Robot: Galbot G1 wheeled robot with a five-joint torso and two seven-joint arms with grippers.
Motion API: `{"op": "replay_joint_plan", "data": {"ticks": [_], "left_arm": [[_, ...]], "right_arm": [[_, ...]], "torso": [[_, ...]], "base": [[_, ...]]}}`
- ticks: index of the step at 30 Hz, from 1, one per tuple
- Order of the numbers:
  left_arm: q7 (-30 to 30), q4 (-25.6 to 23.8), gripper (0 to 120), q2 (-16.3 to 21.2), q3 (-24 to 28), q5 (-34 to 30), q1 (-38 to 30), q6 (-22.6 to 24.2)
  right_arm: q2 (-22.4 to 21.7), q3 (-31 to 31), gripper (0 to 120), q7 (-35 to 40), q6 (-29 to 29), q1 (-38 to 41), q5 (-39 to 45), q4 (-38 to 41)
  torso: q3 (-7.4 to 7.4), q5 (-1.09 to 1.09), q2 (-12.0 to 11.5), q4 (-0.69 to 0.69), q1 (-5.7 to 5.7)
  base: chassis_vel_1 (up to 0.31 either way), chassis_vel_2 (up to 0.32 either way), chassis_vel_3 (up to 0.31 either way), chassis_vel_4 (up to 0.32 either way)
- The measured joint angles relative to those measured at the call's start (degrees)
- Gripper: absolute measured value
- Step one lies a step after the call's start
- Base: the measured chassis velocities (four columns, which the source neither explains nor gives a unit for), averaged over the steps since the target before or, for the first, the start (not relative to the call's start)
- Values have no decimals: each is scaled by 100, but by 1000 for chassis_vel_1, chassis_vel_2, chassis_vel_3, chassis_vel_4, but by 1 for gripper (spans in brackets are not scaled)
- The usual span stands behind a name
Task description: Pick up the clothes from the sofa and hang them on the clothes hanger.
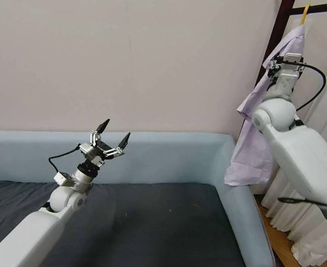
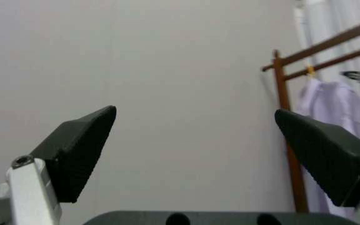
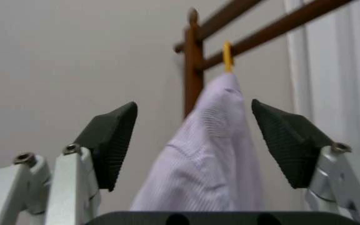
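Observation:
A lavender shirt [image 1: 252,150] hangs from a yellow hanger [image 1: 306,11] on the dark wooden clothes rack [image 1: 283,14] to the right of the sofa. My right gripper [image 1: 287,57] is raised against the shirt's upper part. In the right wrist view this gripper [image 3: 192,140] is open, with the shirt [image 3: 198,178] just ahead between the spread fingers and the hanger hook [image 3: 228,54] over the rail [image 3: 261,33]. My left gripper [image 1: 112,133] is open and holds nothing, raised above the sofa seat in front of the backrest. The left wrist view looks past this gripper [image 2: 196,140] to the shirt [image 2: 336,108].
The light blue sofa [image 1: 169,161] has a dark grey seat [image 1: 152,222] with no clothes on the part in view. Its right armrest [image 1: 236,200] stands between the seat and the rack. White curtains [image 1: 297,222] hang behind my right arm, above a wooden floor [image 1: 276,236].

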Motion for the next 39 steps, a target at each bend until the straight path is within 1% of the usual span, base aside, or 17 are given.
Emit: {"op": "replay_joint_plan", "data": {"ticks": [3, 4, 5, 6, 7, 8, 10, 12, 13, 16, 17, 19, 21, 24, 28, 31, 39], "left_arm": [[-539, -506, 100, -303, -421, 111, 627, 428], [-539, -506, 100, -303, -421, 111, 627, 428], [-593, -641, 100, -492, -620, 265, 891, 594], [-599, -655, 100, -523, -645, 292, 930, 610], [-673, -800, 100, -881, -922, 631, 1359, 845], [-673, -800, 100, -881, -922, 631, 1359, 845], [-831, -971, 100, -1323, -1176, 1055, 1909, 1089], [-1033, -1025, 100, -1713, -1333, 1556, 2381, 978], [-1033, -1025, 100, -1713, -1333, 1556, 2381, 978], [-895, -1259, 100, -2128, -1577, 2202, 3040, 893], [-895, -1259, 100, -2128, -1577, 2202, 3040, 893], [-884, -1513, 100, -2367, -1669, 2583, 3542, 874], [-902, -1578, 100, -2424, -1690, 2702, 3693, 868], [-1083, -1744, 100, -2527, -1742, 3057, 4239, 820], [-1397, -1885, 100, -2525, -1748, 3296, 4648, 795], [-1609, -1995, 100, -2517, -1711, 3379, 4808, 794], [-1677, -2047, 100, -2503, -1637, 3364, 4852, 794]], "right_arm": [[-391, 426, 90, -568, 453, -1194, 229, 852], [-391, 426, 90, -568, 453, -1194, 229, 852], [-461, 602, 97, -733, 595, -1862, 280, 1214], [-462, 629, 97, -750, 616, -1949, 277, 1256], [-389, 923, 100, -955, 791, -2734, 166, 1580], [-389, 923, 100, -955, 791, -2734, 166, 1580], [-152, 1294, 100, -1499, 902, -3774, -31, 1878], [167, 1611, 100, -2025, 914, -4580, -317, 2104], [167, 1611, 100, -2025, 914, -4580, -317, 2104], [894, 1997, 100, -2163, 922, -5542, -1010, 2423], [894, 1997, 100, -2163, 922, -5542, -1010, 2423], [1499, 2260, 100, -2203, 1121, -6286, -1819, 2550], [1700, 2371, 100, -2279, 1120, -6544, -2104, 2612], [2497, 2499, 100, -2273, 875, -7471, -2979, 2970], [3158, 2452, 100, -2114, 864, -8141, -3545, 3226], [3384, 2452, 100, -2065, 1180, -8443, -3695, 3165], [3394, 2480, 100, -2069, 1343, -8580, -3718, 3039]], "torso": [[0, 0, 1, 0, -1], [0, 0, 1, 0, -1], [0, 4, 0, -2, -1], [0, 6, 0, -3, -1], [-1, -2, 1, -3, 0], [-1, -2, 1, -3, 0], [0, 0, 0, 1, -1], [0, 1, 0, 2, -1], [0, 1, 0, 2, -1], [0, 0, 1, 1, -1], [0, 0, 1, 1, -1], [-1, 0, 1, 3, -1], [-1, 0, 1, 1, -1], [-1, -1, 1, -3, -2], [-1, -4, 1, 0, -2], [0, -2, 1, 1, -1], [1, -1, 0, 0, 0]], "base": [[0, 0, 0, 0], [0, 0, 0, 0], [0, 0, 0, 0], [0, 0, 0, 0], [0, 0, 0, 0], [0, 0, 0, 0], [0, 0, 0, 0], [0, 0, 0, 0], [0, 0, 0, 0], [0, 0, 0, 0], [0, 0, 0, 0], [0, 0, 0, 0], [0, 0, 0, 0], [0, 0, 0, 0], [0, 0, 0, 0], [0, 0, 0, 0], [0, 0, 0, 0]]}}
